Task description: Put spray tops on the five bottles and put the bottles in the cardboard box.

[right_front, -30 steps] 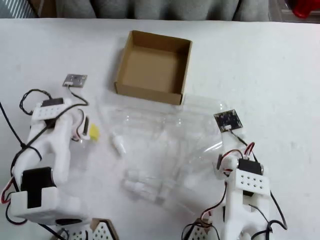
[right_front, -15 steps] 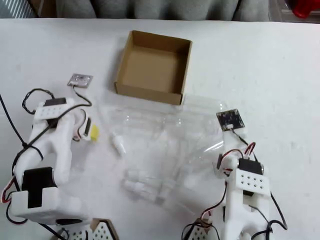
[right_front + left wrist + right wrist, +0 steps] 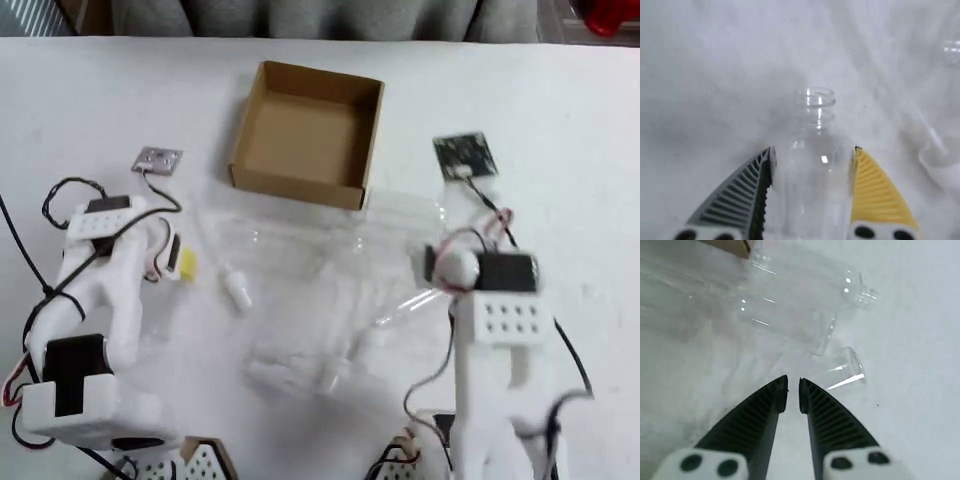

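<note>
A clear bottle without a top, its open neck pointing away, sits between the grey and yellow fingers of my left gripper, which is shut on its body. In the high view that gripper is at the table's left. My right gripper is shut on nothing and hovers over several clear bottles lying on their sides. A white spray top lies alone, with several more spray tops near the front. The cardboard box stands open and empty at the back.
The clear bottles lie in a loose heap between both arms, just in front of the box. A small clear cap lies near my right fingertips. The right arm stands raised over the heap's right side.
The right arm has risen and swung toward the back of the table, carrying its camera board closer to the box. The left arm has barely shifted.
</note>
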Robot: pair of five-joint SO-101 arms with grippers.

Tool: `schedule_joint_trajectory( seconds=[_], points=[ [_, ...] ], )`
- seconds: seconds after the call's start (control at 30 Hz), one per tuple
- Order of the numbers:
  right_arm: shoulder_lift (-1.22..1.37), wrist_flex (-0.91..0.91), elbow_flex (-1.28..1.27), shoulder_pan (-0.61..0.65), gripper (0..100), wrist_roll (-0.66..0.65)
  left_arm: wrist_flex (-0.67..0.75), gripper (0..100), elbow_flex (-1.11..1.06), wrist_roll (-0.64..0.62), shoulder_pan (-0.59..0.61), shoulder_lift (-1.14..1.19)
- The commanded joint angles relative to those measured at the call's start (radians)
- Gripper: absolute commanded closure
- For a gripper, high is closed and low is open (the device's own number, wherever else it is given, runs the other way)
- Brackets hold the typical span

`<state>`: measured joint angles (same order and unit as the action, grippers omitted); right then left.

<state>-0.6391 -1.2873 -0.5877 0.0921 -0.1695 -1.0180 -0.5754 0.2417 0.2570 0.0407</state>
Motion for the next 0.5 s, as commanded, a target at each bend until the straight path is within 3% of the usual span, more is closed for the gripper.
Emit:
schedule_joint_trajectory(
  seconds=[0.0, 0.13, 0.33, 0.47],
  points=[
    [0.15, -0.008, 0.163, 0.082, 98.3, 0.083, 0.026, 97, 0.064, -0.012, 0.016, -0.012],
    [0.332, -0.008, 0.331, 0.154, 97.1, 0.147, 0.026, 97, 0.064, -0.006, 0.016, -0.012],
    [0.584, -0.008, 0.601, 0.173, 83.2, 0.27, 0.026, 97, 0.064, -0.005, 0.016, -0.012],
    [0.773, 0.012, 0.778, 0.18, 85.8, 0.287, 0.026, 97, 0.066, -0.005, 0.016, -0.01]
  ],
)
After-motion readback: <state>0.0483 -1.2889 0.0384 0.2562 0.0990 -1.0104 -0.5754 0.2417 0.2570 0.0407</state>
